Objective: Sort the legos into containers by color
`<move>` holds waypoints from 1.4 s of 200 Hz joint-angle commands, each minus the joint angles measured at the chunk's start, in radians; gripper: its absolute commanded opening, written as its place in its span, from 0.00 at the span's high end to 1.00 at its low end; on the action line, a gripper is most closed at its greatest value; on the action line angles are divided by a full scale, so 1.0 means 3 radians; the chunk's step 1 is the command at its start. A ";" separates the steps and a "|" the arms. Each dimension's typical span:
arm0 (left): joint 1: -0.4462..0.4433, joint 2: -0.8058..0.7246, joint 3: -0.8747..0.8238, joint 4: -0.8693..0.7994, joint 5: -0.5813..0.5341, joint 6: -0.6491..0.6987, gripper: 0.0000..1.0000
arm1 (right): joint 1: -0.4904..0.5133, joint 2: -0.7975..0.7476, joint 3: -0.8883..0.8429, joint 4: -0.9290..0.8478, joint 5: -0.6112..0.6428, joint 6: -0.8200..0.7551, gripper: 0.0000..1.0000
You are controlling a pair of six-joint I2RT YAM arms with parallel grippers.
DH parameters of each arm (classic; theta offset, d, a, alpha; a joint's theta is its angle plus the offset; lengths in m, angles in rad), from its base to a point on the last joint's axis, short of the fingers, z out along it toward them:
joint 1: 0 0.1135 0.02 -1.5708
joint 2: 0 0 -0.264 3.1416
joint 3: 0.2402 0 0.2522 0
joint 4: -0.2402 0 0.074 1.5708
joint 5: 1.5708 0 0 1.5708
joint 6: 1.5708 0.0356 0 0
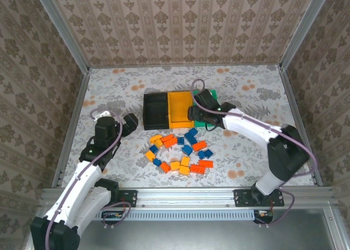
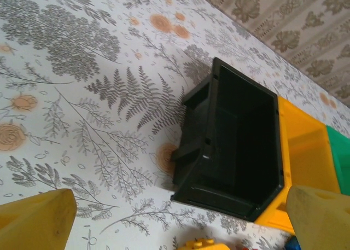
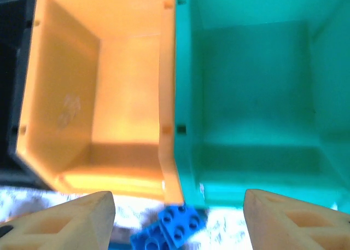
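Legos (image 1: 187, 150) loose | green bin (image 3: 257, 97) half-hidden under right gripper (image 3: 178, 198), spread, empty | left gripper (image 2: 179, 198) spread, empty

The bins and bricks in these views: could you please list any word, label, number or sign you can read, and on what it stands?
None: no readable text anywhere.
The black bin, orange-yellow bin and green bin are plain inside.
The blue brick has studs too blurred to read.
The wallpaper and tablecloth carry only patterns.
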 commanded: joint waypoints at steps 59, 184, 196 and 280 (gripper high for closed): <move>-0.0073 0.0009 0.0086 -0.0140 0.0211 0.0125 0.00 | 0.0166 -0.1026 -0.1388 -0.0461 -0.0334 -0.0179 0.34; -0.0076 0.0065 0.0039 -0.0111 0.0237 0.0071 0.00 | 0.0243 -0.0614 -0.1447 -0.0593 0.0464 0.0112 0.43; -0.0078 0.0065 0.0045 -0.0110 0.0237 0.0069 0.00 | 0.0190 -0.0676 -0.1483 -0.0596 0.0510 0.0179 0.45; -0.0075 0.0083 -0.0002 -0.0041 0.0240 0.0048 0.00 | 0.0230 -0.0703 -0.1506 -0.0150 -0.0064 -0.0085 0.29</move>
